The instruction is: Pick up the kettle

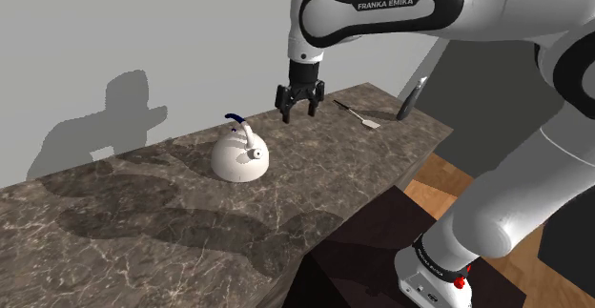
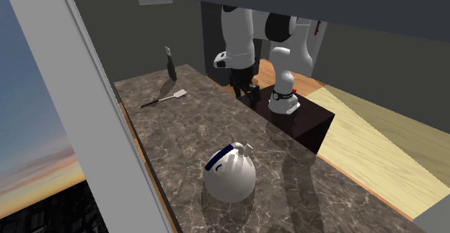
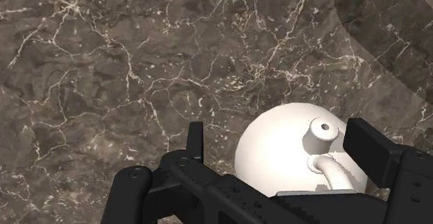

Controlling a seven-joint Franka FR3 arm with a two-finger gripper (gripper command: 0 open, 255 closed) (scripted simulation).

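A white domed kettle (image 1: 238, 155) with a dark blue piece on its handle stands upright on the dark marble counter (image 1: 143, 222). My black gripper (image 1: 297, 115) hangs open in the air above the counter, higher than the kettle and off to the shoulder view's right of it. In the wrist view the kettle (image 3: 291, 146) and its round spout lie below, between my spread fingers (image 3: 196, 138), which touch nothing. From the second exterior view the kettle (image 2: 229, 172) is near the camera and the gripper (image 2: 247, 94) is farther back.
A spatula (image 1: 360, 115) lies on the counter's far end, with a slim dark object (image 1: 408, 98) standing past it against the wall. The dark stand (image 1: 367, 249) sits at the counter's edge on a wooden floor. A wide window frame (image 2: 86, 109) borders the counter's other side.
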